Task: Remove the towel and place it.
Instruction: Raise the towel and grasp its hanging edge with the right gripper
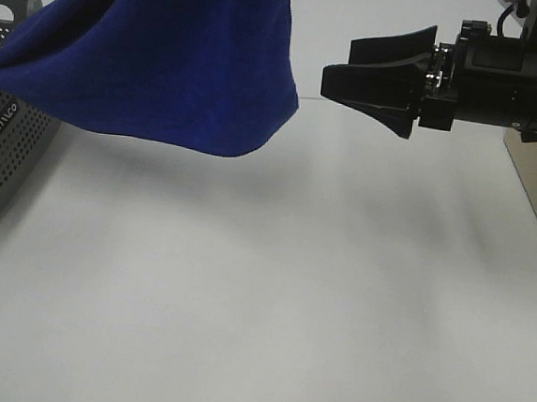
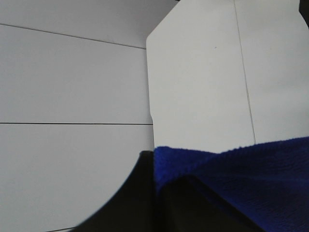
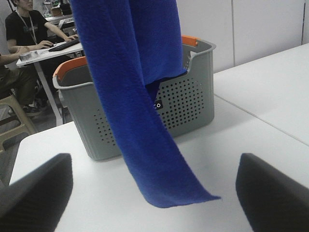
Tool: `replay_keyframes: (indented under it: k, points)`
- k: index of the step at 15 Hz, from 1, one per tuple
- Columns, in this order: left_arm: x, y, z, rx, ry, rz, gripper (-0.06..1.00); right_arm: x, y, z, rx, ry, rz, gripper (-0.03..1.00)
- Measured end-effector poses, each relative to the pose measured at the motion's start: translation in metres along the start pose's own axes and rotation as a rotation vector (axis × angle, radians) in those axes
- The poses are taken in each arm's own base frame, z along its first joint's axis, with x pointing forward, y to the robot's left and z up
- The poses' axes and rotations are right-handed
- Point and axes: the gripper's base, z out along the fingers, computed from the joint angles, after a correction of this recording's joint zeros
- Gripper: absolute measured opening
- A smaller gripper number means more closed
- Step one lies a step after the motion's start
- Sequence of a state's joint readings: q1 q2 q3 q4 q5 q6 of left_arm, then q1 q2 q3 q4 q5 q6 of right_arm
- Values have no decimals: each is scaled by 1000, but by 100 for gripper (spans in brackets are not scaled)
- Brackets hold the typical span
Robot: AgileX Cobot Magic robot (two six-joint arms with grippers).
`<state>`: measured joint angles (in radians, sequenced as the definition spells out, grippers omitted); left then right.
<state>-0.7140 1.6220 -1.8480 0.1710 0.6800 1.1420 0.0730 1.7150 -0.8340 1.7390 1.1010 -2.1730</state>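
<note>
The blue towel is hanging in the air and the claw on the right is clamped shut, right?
Not quite: the right gripper is open, jaws spread and empty, as the exterior high view shows. The towel does hang in the air.

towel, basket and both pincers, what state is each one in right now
towel: lifted, hanging in the air, lower edge loose above the table
basket: upright on the table, inside not visible
left pincer: shut on the towel
right pincer: open, empty, level with the towel and apart from it
</note>
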Motion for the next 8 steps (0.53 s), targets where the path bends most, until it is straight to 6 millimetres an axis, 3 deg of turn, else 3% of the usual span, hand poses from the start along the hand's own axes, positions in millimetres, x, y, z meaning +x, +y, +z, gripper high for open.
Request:
replay_keyframes:
  k: [4, 8]
  points:
    - [-3, 0, 3, -10, -31, -22, 0, 10, 8, 23, -27, 60, -65, 89]
    - [-3, 0, 5, -16, -37, -12, 0, 17, 23, 47, -49, 149, -269, 89]
